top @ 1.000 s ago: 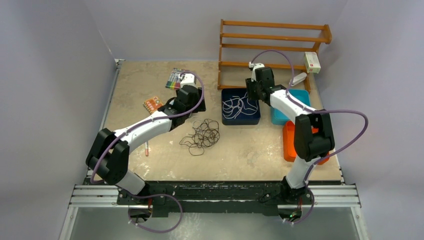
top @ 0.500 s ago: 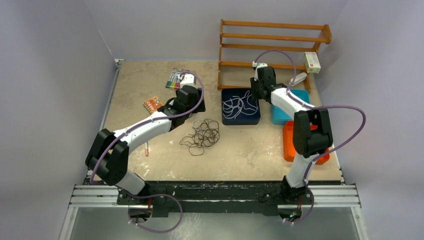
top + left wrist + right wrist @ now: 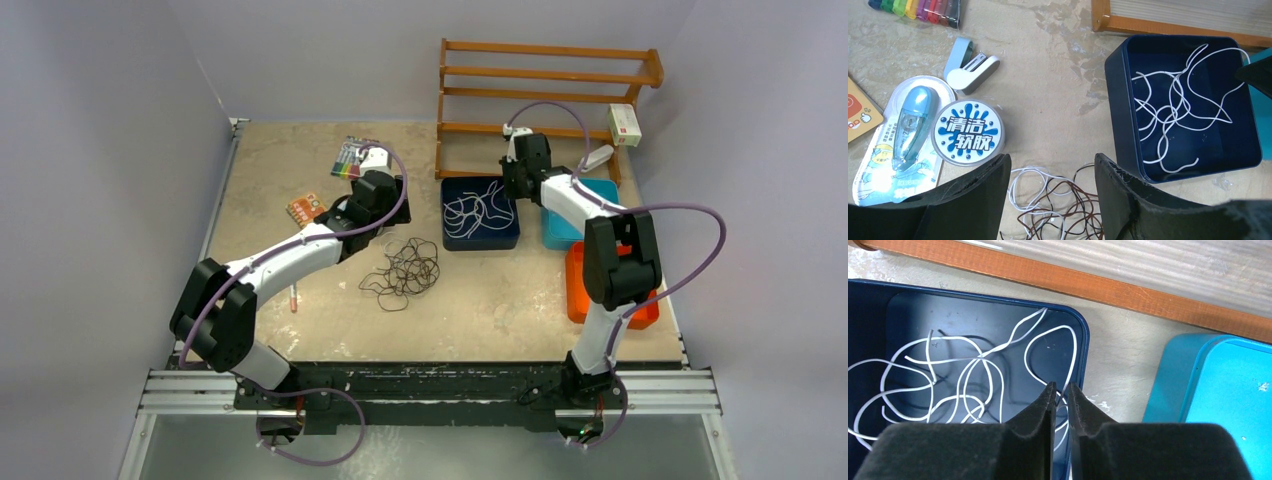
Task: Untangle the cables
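Observation:
A tangle of dark brown and white cables [image 3: 403, 270] lies on the table's middle. In the left wrist view it [image 3: 1063, 205] shows just below and between my fingers. My left gripper [image 3: 372, 232] [image 3: 1052, 165] hangs above the tangle's far edge, open and empty. Several loose white cables [image 3: 478, 213] [image 3: 1173, 115] [image 3: 963, 380] lie in the navy bin [image 3: 482, 243] [image 3: 1083, 335]. My right gripper [image 3: 512, 188] [image 3: 1059, 386] hovers over that bin's right wall. Its jaws stand almost together with a thin slit, closing on a white cable.
A teal bin [image 3: 560, 232] [image 3: 1228, 390] and an orange tray [image 3: 578, 290] sit right of the navy bin. A wooden rack [image 3: 545, 85] stands behind. Markers [image 3: 350, 157], a stapler [image 3: 970, 67], a round tin [image 3: 967, 132] and a correction-tape pack [image 3: 903, 135] lie left.
The right gripper's jaws have come nearly together and the right arm has shifted slightly toward the bin's right edge. The left arm and the tangle have not moved.

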